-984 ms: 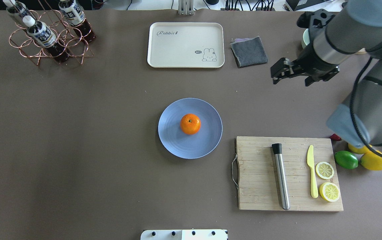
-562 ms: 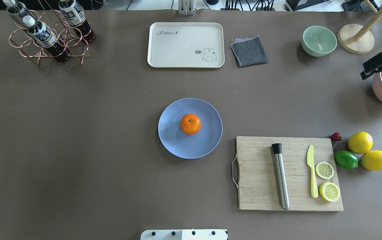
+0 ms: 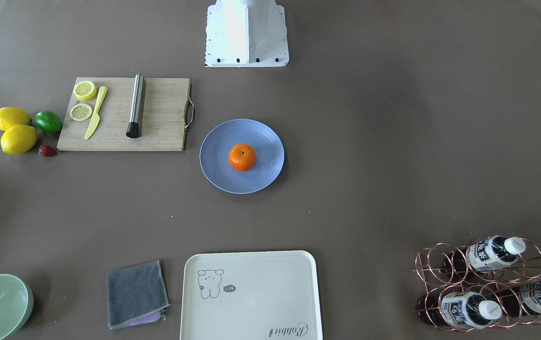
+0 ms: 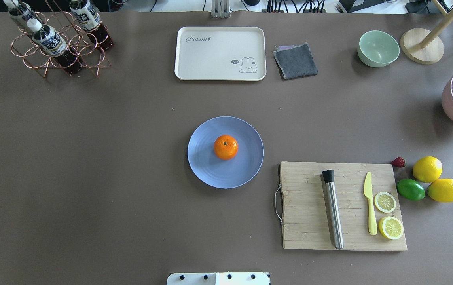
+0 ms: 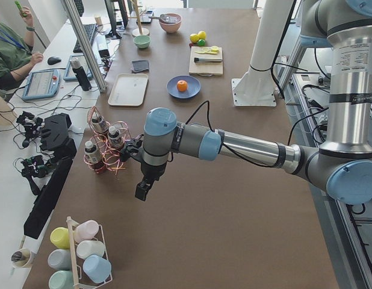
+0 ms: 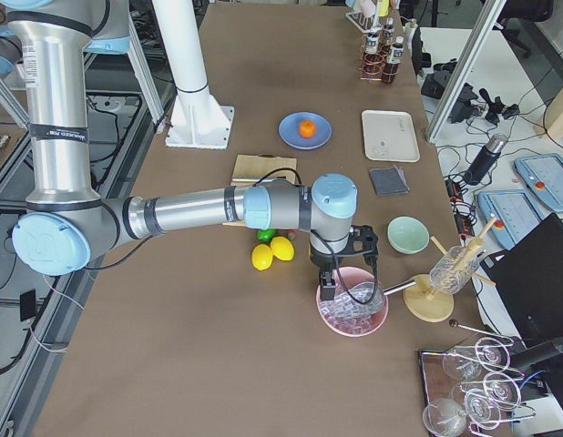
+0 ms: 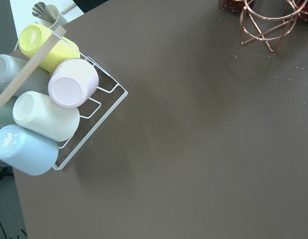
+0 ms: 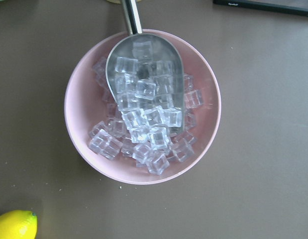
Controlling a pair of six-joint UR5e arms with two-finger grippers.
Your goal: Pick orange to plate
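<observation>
The orange (image 4: 226, 147) sits in the middle of the pale blue plate (image 4: 210, 170) at the table's centre; both also show in the front view as orange (image 3: 242, 157) on plate (image 3: 216, 165). No gripper is near them. The left gripper (image 5: 140, 191) hangs over bare table beside the bottle rack, far from the plate, and it is open. The right gripper (image 6: 327, 291) hovers above the pink ice bowl (image 8: 144, 107) at the table's right end, and it is open too. Neither wrist view shows fingers.
A cutting board (image 4: 309, 206) holds a metal rod, a yellow knife and lemon slices. Lemons (image 4: 427, 169) and a lime (image 4: 410, 189) lie beside it. A cream tray (image 4: 220, 53), grey cloth (image 4: 295, 60), mint bowl (image 4: 378, 48) and bottle rack (image 4: 58, 43) line the far edge. A cup rack (image 7: 49, 109) stands at the left end.
The right arm has swung off to the right, out of the overhead view. The orange and plate have not moved.
</observation>
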